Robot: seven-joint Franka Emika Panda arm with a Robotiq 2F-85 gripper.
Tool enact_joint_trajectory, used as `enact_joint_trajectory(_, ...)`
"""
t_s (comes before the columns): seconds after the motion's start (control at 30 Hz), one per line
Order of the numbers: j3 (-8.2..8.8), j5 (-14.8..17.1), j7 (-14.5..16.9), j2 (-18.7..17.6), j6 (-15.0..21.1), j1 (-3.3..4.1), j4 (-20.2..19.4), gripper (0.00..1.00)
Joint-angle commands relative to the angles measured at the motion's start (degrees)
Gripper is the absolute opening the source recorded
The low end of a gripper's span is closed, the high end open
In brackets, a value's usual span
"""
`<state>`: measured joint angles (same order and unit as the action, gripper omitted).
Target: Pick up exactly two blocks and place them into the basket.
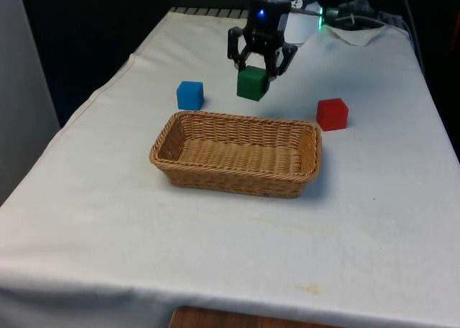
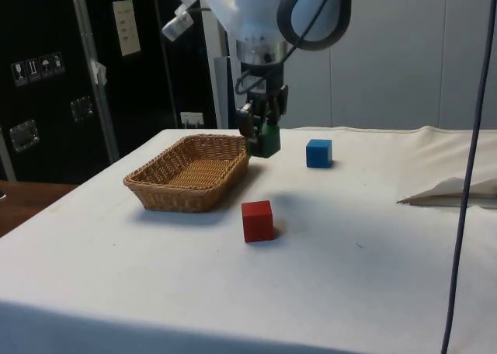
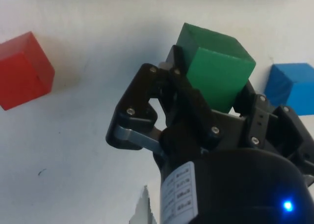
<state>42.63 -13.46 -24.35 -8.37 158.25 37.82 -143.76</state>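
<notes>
Green block [image 1: 252,83] in gripper [image 1: 261,63], above cloth.

The arm [image 2: 264,12] is glossy white with rounded shells, and a dark grey ring edges one joint cover at about 2 o'clock from its wrist in the side view. A black cable loops beside the wrist. The pincer [image 3: 216,94] is matte black, built of angular linkage plates fastened with small silver screws, and a white printed label wraps its body.
</notes>
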Motion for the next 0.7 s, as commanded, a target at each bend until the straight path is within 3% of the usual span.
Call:
enact_joint_trajectory(0.0, -0.06, 0.40, 0.86, 0.80, -1.38, -0.23, 0.63, 0.00)
enact_joint_trajectory(0.07, 0.11, 0.00, 0.34, 0.11, -0.86, -0.06, 1.03, 0.00)
enact_joint_trajectory(0.13, -0.06, 0.97, 1.95, 0.92, -3.15, -0.34, 2.58, 0.00)
enact_joint_trajectory(0.3, -0.40, 1.95, 3.09, -0.06, -4.53, -0.52, 5.04, 0.00)
enact_joint_trajectory(0.33, 0.34, 0.29, 1.83, -0.29, -4.18, -0.17, 5.04, 0.00)
enact_joint_trajectory(0.37, -0.52, 2.18, 3.32, -0.40, -4.64, -0.57, 5.50, 0.00)
enact_joint_trajectory(0.53, -0.74, 4.18, 5.04, -3.04, -5.10, -0.80, 8.25, 0.00)
enact_joint_trajectory(0.57, 0.29, 2.18, 3.38, -2.98, -4.24, -0.17, 7.45, 0.00)
enact_joint_trajectory(0.6, -0.80, 5.16, 5.79, -4.07, -5.16, -0.92, 9.17, 0.00)
enact_joint_trajectory(0.67, -0.86, 6.19, 6.65, -5.21, -5.16, -1.03, 10.20, 0.00)
